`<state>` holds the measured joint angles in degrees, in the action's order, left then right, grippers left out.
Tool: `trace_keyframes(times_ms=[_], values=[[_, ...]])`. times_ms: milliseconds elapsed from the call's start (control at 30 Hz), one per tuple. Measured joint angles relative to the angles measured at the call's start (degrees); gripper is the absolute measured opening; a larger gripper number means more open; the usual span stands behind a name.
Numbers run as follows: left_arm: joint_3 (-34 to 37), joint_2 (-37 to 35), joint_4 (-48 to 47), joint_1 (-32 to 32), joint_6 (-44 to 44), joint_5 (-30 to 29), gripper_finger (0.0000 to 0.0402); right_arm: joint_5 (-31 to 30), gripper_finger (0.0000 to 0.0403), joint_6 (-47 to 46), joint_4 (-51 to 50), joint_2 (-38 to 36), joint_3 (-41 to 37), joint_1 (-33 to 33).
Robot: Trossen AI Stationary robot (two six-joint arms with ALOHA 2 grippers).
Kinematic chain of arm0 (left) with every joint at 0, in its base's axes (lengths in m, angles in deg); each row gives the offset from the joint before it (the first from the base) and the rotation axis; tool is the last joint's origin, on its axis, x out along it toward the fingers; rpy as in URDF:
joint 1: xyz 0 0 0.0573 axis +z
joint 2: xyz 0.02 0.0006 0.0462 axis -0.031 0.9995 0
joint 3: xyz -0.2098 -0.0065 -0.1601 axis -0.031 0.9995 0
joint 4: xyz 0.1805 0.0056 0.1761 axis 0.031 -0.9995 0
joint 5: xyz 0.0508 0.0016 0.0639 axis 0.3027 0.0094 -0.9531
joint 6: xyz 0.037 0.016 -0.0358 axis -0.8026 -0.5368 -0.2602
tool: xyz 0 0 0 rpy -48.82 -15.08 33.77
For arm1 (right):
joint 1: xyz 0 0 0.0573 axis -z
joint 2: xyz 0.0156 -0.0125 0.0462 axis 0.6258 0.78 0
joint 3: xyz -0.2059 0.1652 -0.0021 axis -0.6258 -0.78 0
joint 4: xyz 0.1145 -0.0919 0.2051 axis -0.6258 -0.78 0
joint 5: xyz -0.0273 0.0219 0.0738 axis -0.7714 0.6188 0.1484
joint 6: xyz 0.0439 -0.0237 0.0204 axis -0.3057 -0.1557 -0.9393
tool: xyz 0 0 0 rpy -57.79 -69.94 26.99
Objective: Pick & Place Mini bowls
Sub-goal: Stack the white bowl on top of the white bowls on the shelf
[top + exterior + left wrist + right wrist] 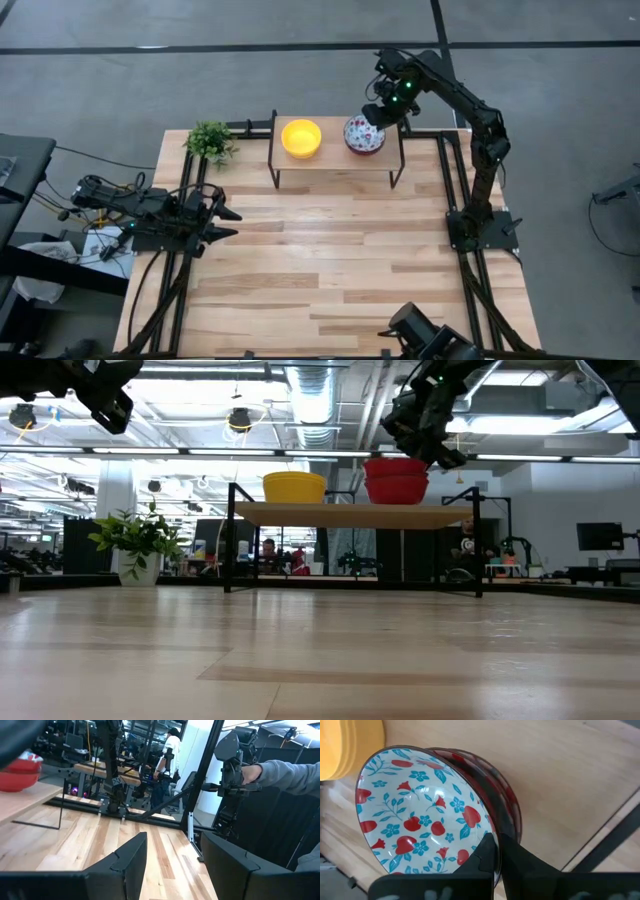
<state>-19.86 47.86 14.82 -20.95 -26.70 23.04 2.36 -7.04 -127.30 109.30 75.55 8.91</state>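
A stack of white bowls with red-and-blue flowers stands on a low wooden shelf at the table's far side. A yellow stack stands to its left. In the low view the floral bowls' outsides are red, next to the yellow stack. My right gripper is above the floral stack's far right rim, shut on the top bowl. My left gripper waits open at the table's left edge, holding nothing. My right gripper pinches the top floral bowl's rim, one finger inside the bowl and the other outside. It comes from above, slanting from the far right. The bowl is nested in the stack below; whether it is lifted I cannot tell.
A small green plant stands at the far left corner, left of the shelf. The shelf has thin black legs. Wide bare wood lies in front of the shelf. Beyond the table, a person's grey-sleeved hand holds a control arm.
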Motion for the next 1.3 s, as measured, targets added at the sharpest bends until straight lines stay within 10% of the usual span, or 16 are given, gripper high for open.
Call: trace_keyframes(times_ms=[1300], values=[[0.0, 3.5, 1.9, 0.0, 1.2, -0.1, 0.0186, -1.3, 0.0069, 0.6, -3.0, -2.1, 2.5, 0.9]])
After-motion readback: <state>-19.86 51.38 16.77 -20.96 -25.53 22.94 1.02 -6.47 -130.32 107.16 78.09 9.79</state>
